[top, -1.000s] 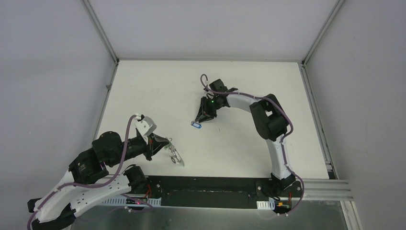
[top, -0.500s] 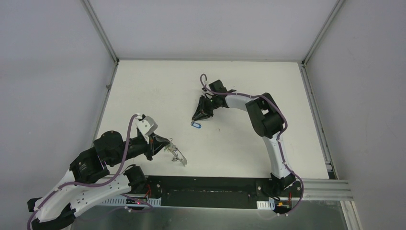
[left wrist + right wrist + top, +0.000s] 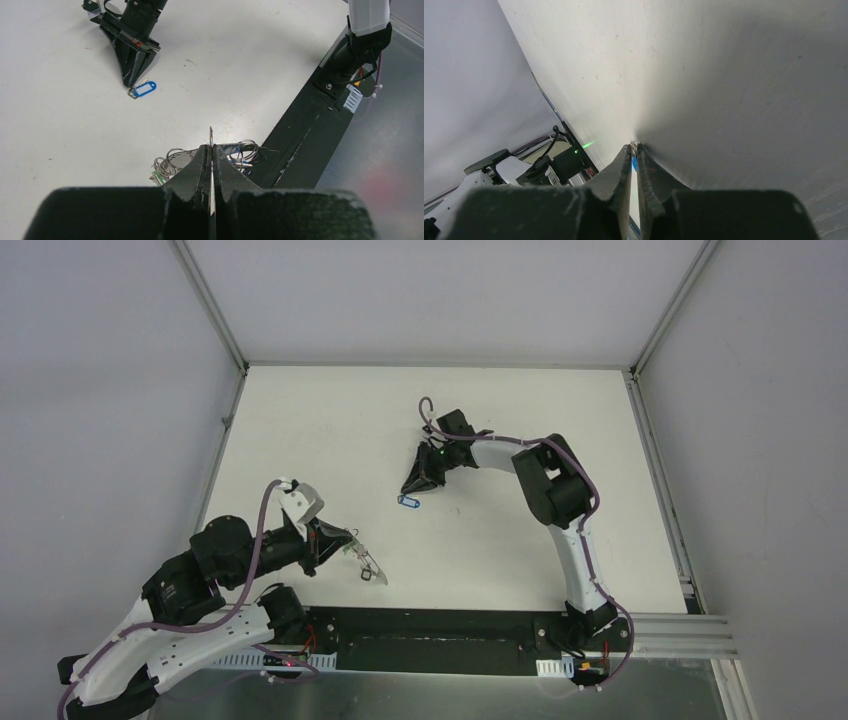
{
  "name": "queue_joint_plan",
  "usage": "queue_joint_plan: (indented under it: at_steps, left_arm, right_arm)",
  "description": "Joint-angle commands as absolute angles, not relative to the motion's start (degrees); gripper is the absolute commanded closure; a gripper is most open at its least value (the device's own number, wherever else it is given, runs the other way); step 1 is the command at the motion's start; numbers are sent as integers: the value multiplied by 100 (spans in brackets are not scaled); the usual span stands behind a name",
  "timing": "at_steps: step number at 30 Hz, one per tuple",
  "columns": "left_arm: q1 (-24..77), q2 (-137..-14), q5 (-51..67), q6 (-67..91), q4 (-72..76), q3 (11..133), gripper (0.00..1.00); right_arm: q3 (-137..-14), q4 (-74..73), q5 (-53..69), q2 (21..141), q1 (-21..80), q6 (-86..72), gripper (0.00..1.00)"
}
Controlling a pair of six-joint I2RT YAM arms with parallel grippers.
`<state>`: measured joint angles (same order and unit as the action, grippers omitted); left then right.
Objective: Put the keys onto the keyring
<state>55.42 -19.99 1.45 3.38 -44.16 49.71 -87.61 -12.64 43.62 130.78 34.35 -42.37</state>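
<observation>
- The left fingers (image 3: 205,157) are clenched on the keyring (image 3: 172,156), with a thin metal edge pinched upright between the tips.
- The ring's wire loops and hanging keys (image 3: 242,156) bunch just beyond those fingertips. They hang well above the bench (image 3: 330,420).
- The right fingers (image 3: 131,79) point down with their tips at the bench surface. They are drawn almost together, leaving a narrow slit.
- In the right wrist view a sliver of blue shows in that slit. Whether the fingers grasp anything cannot be told.
- The blue-tagged key (image 3: 144,89) lies flat on the bench with its metal end at the right fingertips. Its tag sits just beside them, well apart from the left fingers.
</observation>
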Motion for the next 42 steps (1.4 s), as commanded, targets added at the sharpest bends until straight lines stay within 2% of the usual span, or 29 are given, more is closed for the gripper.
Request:
queue_joint_plan:
  at_steps: [1,19,24,30,32,34,35,42]
  left_arm:
    - [5542,-1927,35,464,-4113,5005,100]
    - [5541,-1861,40,552,-4127,4974,100]
    - [5544,-1838,35,559,-4153,4966,100]
    - [5542,-1790,26,546,-4183,4976,100]
    - [5535,-1773,27,545,-4218,4988,100]
    - [5541,-1752,26,541,-4244,5001,100]
    - [5537,-1743,23,537,-4259,5006,100]
    - [5536,-1761,26,481,-4314,5066,100]
  right_arm:
    - [-8608,-1182,4331,12644,3445,-4184,90]
    - [-8521,-844,4487,12540,3572,-4219,93]
    - [-8606,-852,4507,12611,3630,-4236,86]
    - [-8810,-1127,4413,12760,3727,-4137,85]
    - [-8885,-1231,4366,12803,3756,-4065,88]
    - [-8911,-1269,4359,12800,3774,-4010,99]
    - [-8912,-1266,4367,12774,3779,-3988,100]
    - [-8798,-1492,4312,12258,3769,-3505,100]
